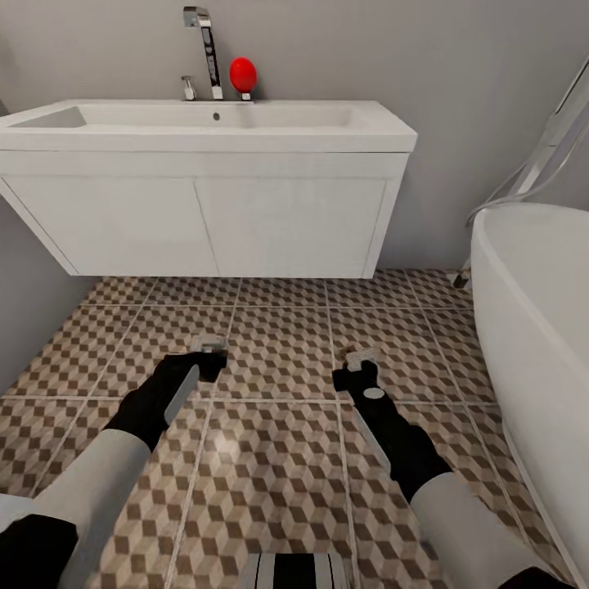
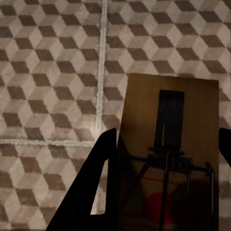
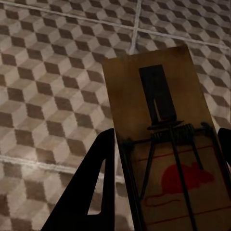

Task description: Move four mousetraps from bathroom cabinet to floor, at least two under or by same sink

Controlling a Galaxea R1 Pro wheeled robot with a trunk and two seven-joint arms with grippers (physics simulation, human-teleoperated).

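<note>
Head view gives me the room first: a plain grey wall (image 1: 458,90) runs behind everything, and the bathroom floor (image 1: 278,458) spreads below me in large square tiles printed with a brown, beige and white cube pattern, split by thin pale grout lines. Against the wall I see the sink (image 1: 204,131), a long white wall-hung block with cupboard fronts beneath the basin and open floor under it. The rounded white bathtub (image 1: 532,303) curves in on the right side, with chrome pipework (image 1: 540,168) rising behind it. A chrome tap (image 1: 206,49) stands at the back of the basin, and a small red ball-shaped object (image 1: 242,75) sits just beside it. My two arms reach forward and down over the tiles in front of the sink, black forearms on white sleeves. The left gripper (image 1: 209,345) is closed on a mousetrap (image 1: 208,339); in the left wrist view that tan board (image 2: 168,144) sits clamped between the dark fingers (image 2: 91,192), its spring and bar showing, above the tiles. The right gripper (image 1: 361,361) likewise grips a second mousetrap (image 1: 360,357); the right wrist view shows that board (image 3: 163,139) with a red mouse print, held above the floor. Whether either board touches the tiles I cannot tell.
</note>
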